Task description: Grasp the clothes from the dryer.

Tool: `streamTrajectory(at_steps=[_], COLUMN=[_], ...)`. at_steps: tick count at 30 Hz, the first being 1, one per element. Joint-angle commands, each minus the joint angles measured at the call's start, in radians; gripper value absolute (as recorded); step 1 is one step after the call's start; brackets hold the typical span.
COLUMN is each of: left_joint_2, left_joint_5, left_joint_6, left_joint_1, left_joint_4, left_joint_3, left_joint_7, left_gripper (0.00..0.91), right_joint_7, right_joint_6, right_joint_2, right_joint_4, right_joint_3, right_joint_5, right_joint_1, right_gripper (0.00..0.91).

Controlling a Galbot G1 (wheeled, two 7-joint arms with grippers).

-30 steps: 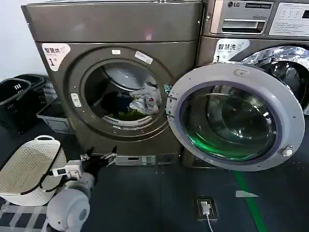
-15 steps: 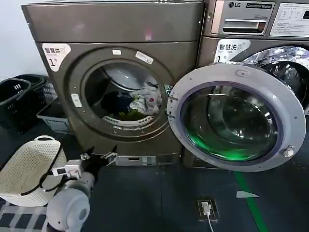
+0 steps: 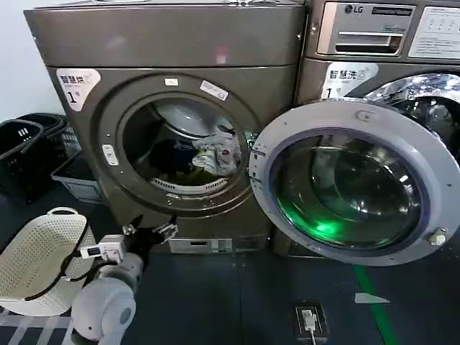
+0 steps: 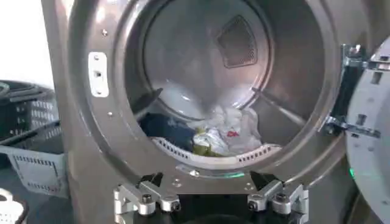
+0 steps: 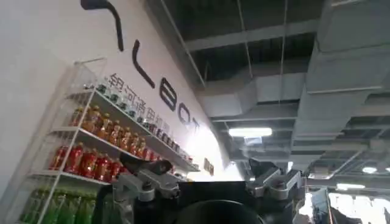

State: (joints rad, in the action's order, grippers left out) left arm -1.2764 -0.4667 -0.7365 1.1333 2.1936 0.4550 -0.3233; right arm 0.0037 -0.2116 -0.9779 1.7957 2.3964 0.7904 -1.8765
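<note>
The bronze-grey dryer point(image 3: 165, 43) stands at the left with its round door point(image 3: 352, 183) swung open to the right. Inside the drum lie the clothes: a whitish-grey garment with a red mark point(image 3: 218, 151), a dark navy one point(image 3: 172, 154) and a yellow-green one point(image 3: 198, 172). In the left wrist view the clothes point(image 4: 222, 131) rest at the drum's bottom. My left gripper point(image 3: 151, 228) hangs open, low in front of the dryer's base, below the porthole and apart from the clothes. My right gripper point(image 5: 204, 173) is open, empty, and points up at a ceiling.
A white perforated basket point(image 3: 39, 251) lies on the floor at the lower left. Dark crates point(image 3: 29, 154) and a grey crate point(image 3: 75, 176) stand left of the dryer. An LG machine point(image 3: 381, 43) stands to the right. A floor socket point(image 3: 310, 320) lies ahead.
The head view has shifted a little, so the dryer and door look slightly larger and lower. My left gripper keeps its place below the porthole.
</note>
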Motion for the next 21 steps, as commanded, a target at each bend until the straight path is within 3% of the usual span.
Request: streamTrajectory(at_steps=[1,21], left_joint_2=[0.002,0.007], left_joint_5=[0.002,0.005], left_joint_6=[-0.035,-0.034], left_joint_1=[-0.013,-0.010], left_joint_4=[-0.005,-0.010], left_joint_3=[-0.004,-0.007], left_joint_7=[0.004,0.008], left_gripper=[0.907,0.907], right_joint_7=[-0.001,-0.010], right_joint_6=[0.002,0.002], right_joint_2=[-0.001,0.000], right_joint_4=[0.001,0.009], right_joint_3=[0.000,-0.003], right_joint_5=[0.000,0.008], right_joint_1=[0.001,0.000], right_gripper=[0.907,0.907])
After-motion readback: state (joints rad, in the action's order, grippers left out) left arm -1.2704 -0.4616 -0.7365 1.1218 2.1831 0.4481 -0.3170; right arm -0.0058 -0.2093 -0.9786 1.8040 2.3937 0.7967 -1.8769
